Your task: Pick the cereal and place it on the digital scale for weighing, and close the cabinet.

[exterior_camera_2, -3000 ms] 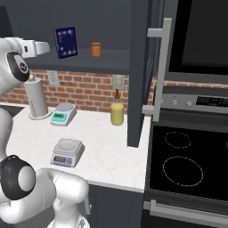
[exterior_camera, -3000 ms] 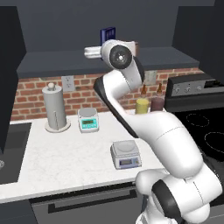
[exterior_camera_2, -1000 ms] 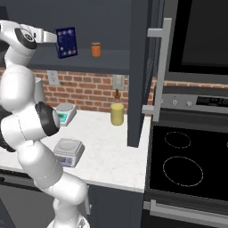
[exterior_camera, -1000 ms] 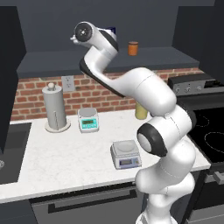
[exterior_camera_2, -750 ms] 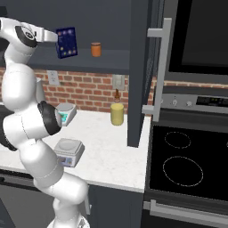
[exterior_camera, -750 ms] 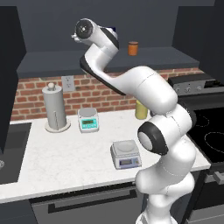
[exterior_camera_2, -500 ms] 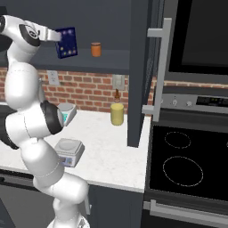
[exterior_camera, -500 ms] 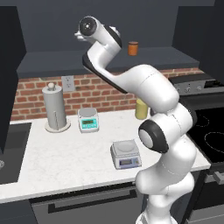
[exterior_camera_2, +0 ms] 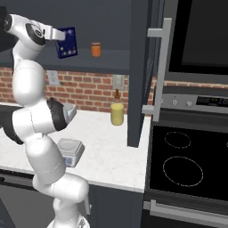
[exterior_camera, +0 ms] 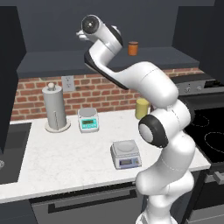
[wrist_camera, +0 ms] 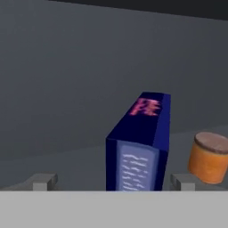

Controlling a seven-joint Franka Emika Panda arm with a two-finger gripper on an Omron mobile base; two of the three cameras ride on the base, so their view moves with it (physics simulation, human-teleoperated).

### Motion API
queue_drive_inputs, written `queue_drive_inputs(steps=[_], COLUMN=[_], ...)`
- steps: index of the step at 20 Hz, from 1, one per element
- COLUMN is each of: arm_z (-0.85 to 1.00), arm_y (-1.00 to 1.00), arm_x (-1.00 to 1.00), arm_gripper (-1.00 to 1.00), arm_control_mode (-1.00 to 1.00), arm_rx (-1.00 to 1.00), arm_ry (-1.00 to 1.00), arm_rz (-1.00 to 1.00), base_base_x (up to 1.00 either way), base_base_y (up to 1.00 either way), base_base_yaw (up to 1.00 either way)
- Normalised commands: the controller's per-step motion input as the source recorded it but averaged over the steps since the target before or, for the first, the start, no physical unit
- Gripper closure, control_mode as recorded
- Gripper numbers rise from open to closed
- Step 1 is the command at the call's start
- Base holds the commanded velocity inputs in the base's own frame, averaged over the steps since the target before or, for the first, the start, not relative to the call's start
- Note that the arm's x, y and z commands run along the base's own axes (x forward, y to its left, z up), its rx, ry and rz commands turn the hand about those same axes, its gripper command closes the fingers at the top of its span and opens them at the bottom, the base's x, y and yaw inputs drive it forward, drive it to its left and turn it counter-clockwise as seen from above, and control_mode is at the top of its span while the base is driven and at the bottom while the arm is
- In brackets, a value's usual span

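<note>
hand view: the claw stands wide open, a fingertip on each side of the cereal, not closed on it. the box stands on the open cabinet shelf, an orange can just beside. base views: below on the counter sits the digital scale.

A red brick wall runs behind a pale marble counter, with a white outlet set into it. A dark sink sits at the counter's left end. To the right stands a black stove under a black oven door. Dark drawers run beneath the counter.
</note>
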Motion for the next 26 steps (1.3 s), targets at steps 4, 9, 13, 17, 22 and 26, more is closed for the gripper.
queue_drive_inputs(steps=[4, 9, 13, 17, 22, 26], arm_z=[0.0, 0.0, 0.0, 0.0, 0.0, 0.0], arm_y=[-0.27, -0.09, 0.0, 0.0, 0.0, 0.0], arm_x=[0.11, 0.17, 0.19, 0.05, 0.0, -0.14], arm_gripper=[-1.0, 1.0, 1.0, 1.0, 1.0, 1.0], arm_control_mode=[-1.0, -1.0, -1.0, -1.0, -1.0, -1.0], arm_rx=[0.01, 0.0, 0.0, 0.0, 0.0, 0.03], arm_ry=[0.03, 0.01, 0.03, 0.0, -0.01, -0.08], arm_rz=[0.0, 0.0, 0.0, 0.0, 0.0, 0.0], base_base_x=[0.0, 0.0, 0.0, 0.0, 0.0, 0.0], base_base_y=[0.0, 0.0, 0.0, 0.0, 0.0, 0.0], base_base_yaw=[0.0, 0.0, 0.0, 0.0, 0.0, 0.0])
